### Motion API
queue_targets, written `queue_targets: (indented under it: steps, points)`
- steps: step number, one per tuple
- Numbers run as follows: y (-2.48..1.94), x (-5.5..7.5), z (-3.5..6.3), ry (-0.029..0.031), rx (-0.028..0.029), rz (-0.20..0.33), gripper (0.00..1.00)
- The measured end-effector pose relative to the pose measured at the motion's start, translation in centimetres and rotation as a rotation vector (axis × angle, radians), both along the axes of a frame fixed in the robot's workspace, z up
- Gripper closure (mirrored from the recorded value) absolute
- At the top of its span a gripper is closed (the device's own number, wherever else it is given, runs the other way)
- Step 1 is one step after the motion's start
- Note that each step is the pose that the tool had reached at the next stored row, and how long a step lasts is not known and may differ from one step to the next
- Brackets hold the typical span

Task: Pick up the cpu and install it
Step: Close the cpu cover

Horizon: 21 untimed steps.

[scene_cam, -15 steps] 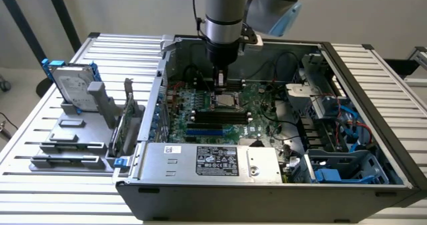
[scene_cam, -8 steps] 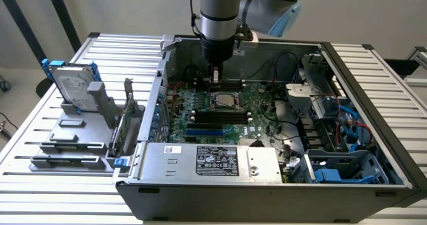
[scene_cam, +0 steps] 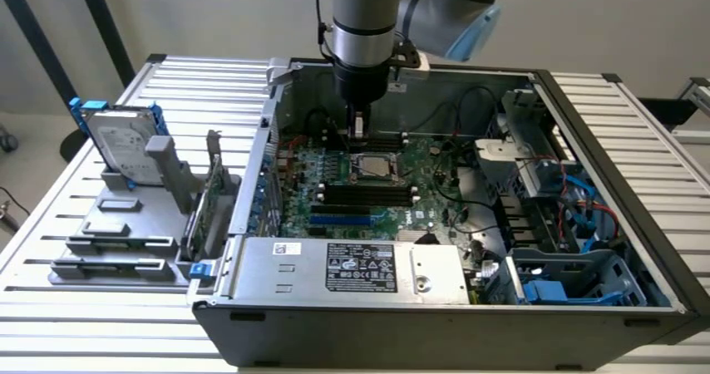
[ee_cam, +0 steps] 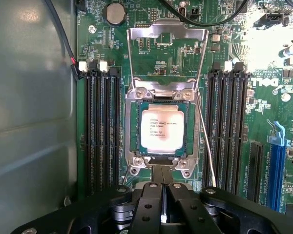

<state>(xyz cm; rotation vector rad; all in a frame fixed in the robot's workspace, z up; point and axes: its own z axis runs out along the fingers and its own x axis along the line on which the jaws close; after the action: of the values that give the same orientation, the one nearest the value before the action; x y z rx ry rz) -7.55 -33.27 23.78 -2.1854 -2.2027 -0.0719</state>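
Wrist view, left to right: DIMM slots (ee_cam: 101, 131), then the cpu (ee_cam: 162, 129) lying flat inside the socket frame (ee_cam: 132, 129), with the load plate (ee_cam: 167, 34) swung up and the lever wire (ee_cam: 206, 146) free. The tool (ee_cam: 162, 169) has its fingers pressed together and holds nothing. Its tips sit just off the socket edge away from the plate, clear of the cpu. My read: the chip is placed, the socket not yet clamped. The next move calls for clearance from lever and plate.
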Motion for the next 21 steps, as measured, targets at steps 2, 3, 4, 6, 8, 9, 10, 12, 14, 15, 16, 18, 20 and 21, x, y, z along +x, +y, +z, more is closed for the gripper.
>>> queue_targets:
  steps: [2,3,4,6,8,9,10,12,14,15,16,18,20,21]
  points:
    - [0.00,0.0,0.00,0.0000,0.0002,0.000,0.89]
    - [0.00,0.0,0.00,0.0000,0.0002,0.000,0.89]
    - [0.00,0.0,0.00,0.0000,0.0003,0.000,0.89]
    - [0.00,0.0,0.00,0.0000,0.0005,0.000,0.89]
    - [-0.01,0.1,0.02,0.0013,0.0007,0.000,0.89]
    - [-0.02,0.3,0.10,0.0043,0.0006,0.000,0.89]
    - [-0.06,0.5,0.24,0.0070,0.0010,0.000,0.89]
    - [-0.16,1.2,0.73,0.0124,0.0015,0.000,0.89]
    - [-0.24,1.9,1.42,0.0171,0.0015,0.000,0.89]
    - [-0.29,2.3,1.75,0.0187,0.0017,0.000,0.89]
    - [-0.35,2.6,2.00,0.0201,0.0013,0.000,0.89]
    - [-0.52,3.3,2.33,0.0221,0.0015,0.000,0.89]
    - [-0.68,3.9,2.46,0.0236,0.0017,0.001,0.89]
    - [-0.76,4.3,2.48,0.0244,0.0015,0.001,0.89]
